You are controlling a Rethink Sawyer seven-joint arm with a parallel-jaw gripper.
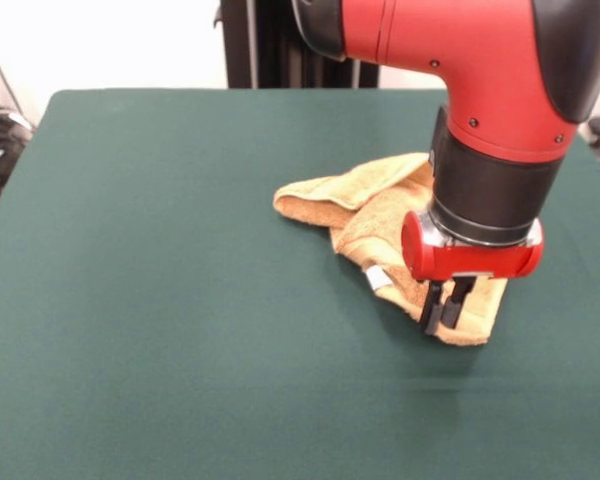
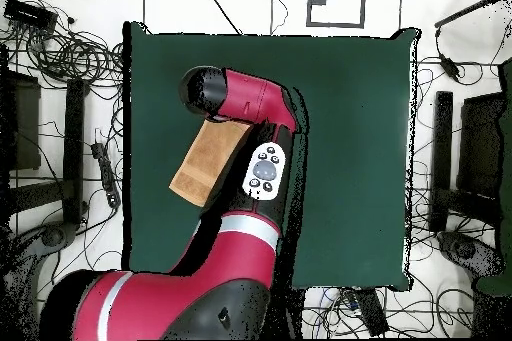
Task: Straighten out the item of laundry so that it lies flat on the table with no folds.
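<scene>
In the front view, you see the towel [image 1: 380,225] lying crumpled on the green tabletop [image 1: 160,300], toward the right side and about midway between the near and far edges. It is not flat: a thick rolled fold runs along its upper left edge, ending in a rounded corner that points left, and the rest bunches under the arm. A small white tag [image 1: 378,278] sticks out from the towel's lower left edge, just left of the gripper. The red and black arm [image 1: 480,80] comes down over the towel's right half and hides part of it. The gripper [image 1: 446,308] hangs from the red wrist ring with its two dark fingers pointing down at the towel's near corner. The fingers stand close together with only a narrow gap between them, and their tips are at the cloth; you cannot tell from here whether they have pinched any of it.

In the overhead view, you see only a tan strip of the towel [image 2: 205,162] showing beside the arm [image 2: 250,107], which covers the rest. That strip lies to the left of the arm's button panel, slanting down and away from the arm's black end cap. The gripper is hidden under the arm here. The tabletop [image 2: 350,157] on the other side of the arm is bare green cloth.
</scene>
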